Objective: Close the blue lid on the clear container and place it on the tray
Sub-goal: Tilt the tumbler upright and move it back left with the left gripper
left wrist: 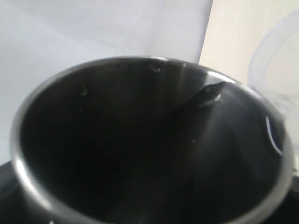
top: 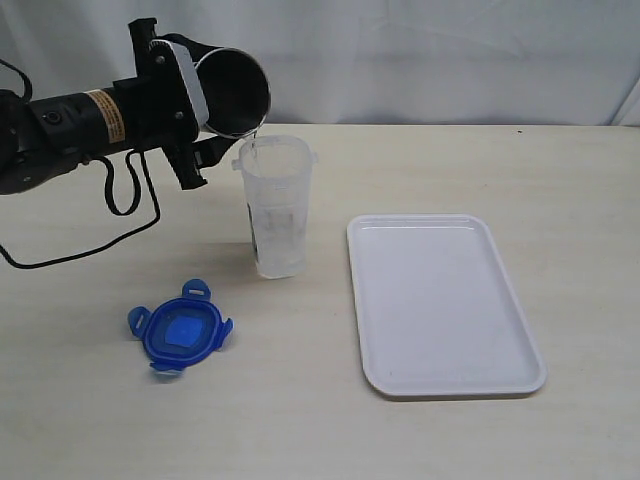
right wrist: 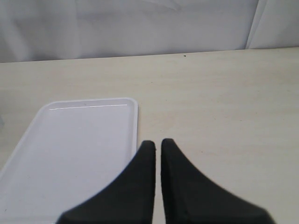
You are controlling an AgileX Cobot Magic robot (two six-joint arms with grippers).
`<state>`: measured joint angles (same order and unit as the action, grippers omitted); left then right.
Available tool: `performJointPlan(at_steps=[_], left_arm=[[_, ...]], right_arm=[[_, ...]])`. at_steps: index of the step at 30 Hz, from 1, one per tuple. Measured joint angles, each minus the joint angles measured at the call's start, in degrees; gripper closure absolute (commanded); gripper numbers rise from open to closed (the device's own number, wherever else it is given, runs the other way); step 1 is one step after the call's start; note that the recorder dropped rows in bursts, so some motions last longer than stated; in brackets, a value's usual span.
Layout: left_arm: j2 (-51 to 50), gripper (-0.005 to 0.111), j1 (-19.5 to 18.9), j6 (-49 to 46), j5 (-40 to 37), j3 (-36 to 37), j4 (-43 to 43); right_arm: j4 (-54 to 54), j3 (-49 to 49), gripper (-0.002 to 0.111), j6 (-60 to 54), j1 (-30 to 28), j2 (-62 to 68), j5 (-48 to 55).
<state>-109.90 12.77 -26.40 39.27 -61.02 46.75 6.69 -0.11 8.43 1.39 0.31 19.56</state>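
The clear container [top: 275, 205] stands upright and uncovered on the table, left of the tray [top: 440, 310]. The blue lid [top: 181, 336] lies flat on the table in front of the container, to its left. My left gripper [top: 198, 100] is shut on a steel cup [top: 235, 92], which is tipped on its side with its mouth over the container's rim. In the left wrist view the cup's dark inside [left wrist: 149, 149] fills the frame and hides the jaws; the container's rim [left wrist: 280, 51] shows beside it. My right gripper [right wrist: 157, 142] is shut on nothing, above the table beside the tray [right wrist: 79, 144].
A black cable [top: 125, 195] hangs in a loop from the left arm down to the table. A white curtain closes off the back. The table's far edge runs behind the container.
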Motion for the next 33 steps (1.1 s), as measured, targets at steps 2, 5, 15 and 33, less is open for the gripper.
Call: performJointPlan(at_steps=[2, 5, 15, 33], left_arm=[[0.00, 0.107, 0.00, 0.00, 0.00, 0.00, 0.00], [0.00, 0.107, 0.18, 0.54, 0.00, 0.00, 0.00], [0.00, 0.107, 1.17, 15.89, -0.22, 0.00, 0.00], [-6.55, 0.107, -2.35, 38.34, -0.79, -1.14, -17.26]], right_arm=[[0.00, 0.00, 0.104, 0.00, 0.00, 0.00, 0.00], [0.00, 0.00, 0.104, 0.00, 0.00, 0.00, 0.00], [0.00, 0.00, 0.104, 0.00, 0.00, 0.00, 0.00], [0.00, 0.00, 0.104, 0.00, 0.00, 0.00, 0.00]])
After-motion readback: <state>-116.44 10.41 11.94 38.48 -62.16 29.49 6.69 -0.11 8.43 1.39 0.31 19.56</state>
